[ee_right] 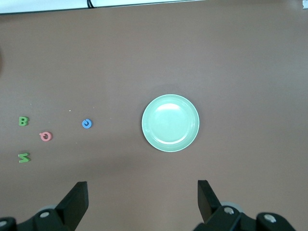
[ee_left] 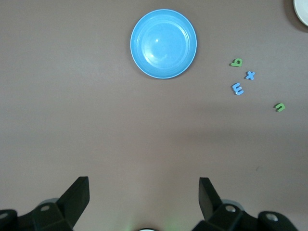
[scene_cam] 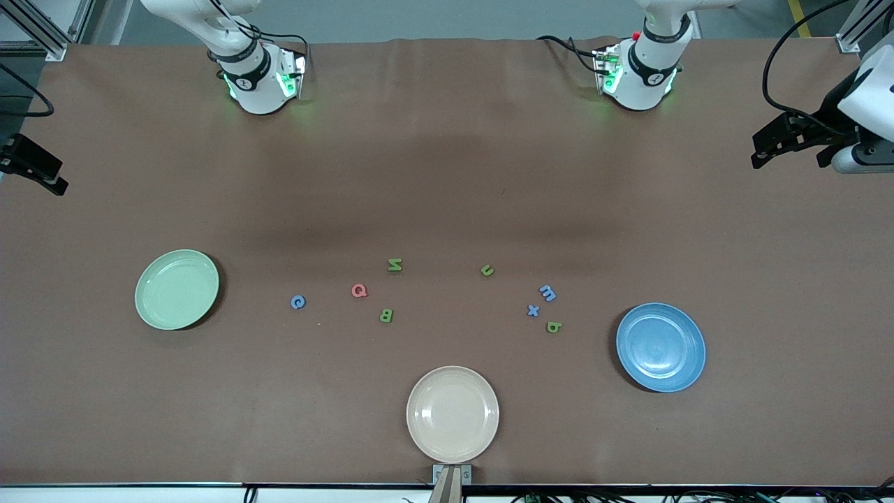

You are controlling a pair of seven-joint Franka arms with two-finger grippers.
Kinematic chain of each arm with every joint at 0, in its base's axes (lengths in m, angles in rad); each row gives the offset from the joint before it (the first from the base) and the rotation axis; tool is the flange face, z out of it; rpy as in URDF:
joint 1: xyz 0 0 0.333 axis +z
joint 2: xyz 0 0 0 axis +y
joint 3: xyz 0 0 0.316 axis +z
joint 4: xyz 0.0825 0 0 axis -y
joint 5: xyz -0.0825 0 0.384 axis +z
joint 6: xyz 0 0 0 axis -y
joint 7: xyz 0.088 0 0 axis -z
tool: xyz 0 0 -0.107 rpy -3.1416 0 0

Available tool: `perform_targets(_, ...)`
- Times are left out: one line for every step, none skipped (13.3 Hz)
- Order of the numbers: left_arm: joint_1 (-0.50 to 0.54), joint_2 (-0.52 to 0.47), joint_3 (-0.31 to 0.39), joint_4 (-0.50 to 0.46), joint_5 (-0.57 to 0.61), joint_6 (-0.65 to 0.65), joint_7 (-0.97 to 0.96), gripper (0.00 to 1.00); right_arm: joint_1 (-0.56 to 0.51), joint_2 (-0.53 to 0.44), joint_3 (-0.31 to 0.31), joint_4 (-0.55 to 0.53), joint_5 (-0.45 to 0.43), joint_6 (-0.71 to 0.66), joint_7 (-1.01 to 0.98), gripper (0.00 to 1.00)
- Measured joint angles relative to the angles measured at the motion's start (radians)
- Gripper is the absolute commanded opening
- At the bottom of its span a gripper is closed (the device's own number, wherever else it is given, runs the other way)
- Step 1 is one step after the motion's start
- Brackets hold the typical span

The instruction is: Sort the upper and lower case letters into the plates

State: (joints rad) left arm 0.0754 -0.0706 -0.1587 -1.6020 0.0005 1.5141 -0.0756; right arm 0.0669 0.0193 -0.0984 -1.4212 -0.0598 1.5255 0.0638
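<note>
Both arms wait high over the brown tabletop [scene_cam: 447, 161]. Left pincer [ee_left: 144, 192] gapes wide, empty, well away from the round blue plate [ee_left: 163, 43]; right pincer [ee_right: 142, 195] likewise, away from the round mint-green plate [ee_right: 170, 122].

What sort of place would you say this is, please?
Probably a robotics lab: a brown-covered table, metal framing at its corners, and toy letters laid out between plates as a test.
</note>
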Motion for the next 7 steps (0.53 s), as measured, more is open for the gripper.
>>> perform_targets(0.000,0.002,0.000,0.000,0.000,0.000,0.000,1.00,0.000,0.000,0.000,0.000,0.000,0.000,0.000,1.00)
perform_targets(0.000,0.004,0.000,0.001,0.000,0.000,0.000,1.00,0.000,0.000,0.000,0.000,0.000,0.000,0.000,1.00)
perform_targets(0.000,0.006,0.000,0.001,0.000,0.000,0.000,1.00,0.000,0.000,0.000,0.000,0.000,0.000,0.000,1.00)
perform_targets(0.000,0.008,0.000,0.002,0.000,0.000,0.000,1.00,0.000,0.000,0.000,0.000,0.000,0.000,0.000,1.00)
perform_targets(0.000,0.010,0.000,0.004,0.000,0.000,0.000,1.00,0.000,0.000,0.000,0.000,0.000,0.000,0.000,1.00)
perform_targets(0.001,0.012,0.000,0.010,0.000,0.000,0.000,1.00,0.000,0.000,0.000,0.000,0.000,0.000,0.000,1.00)
perform_targets(-0.001,0.017,0.000,0.023,0.000,0.000,0.000,1.00,0.000,0.000,0.000,0.000,0.000,0.000,0.000,1.00)
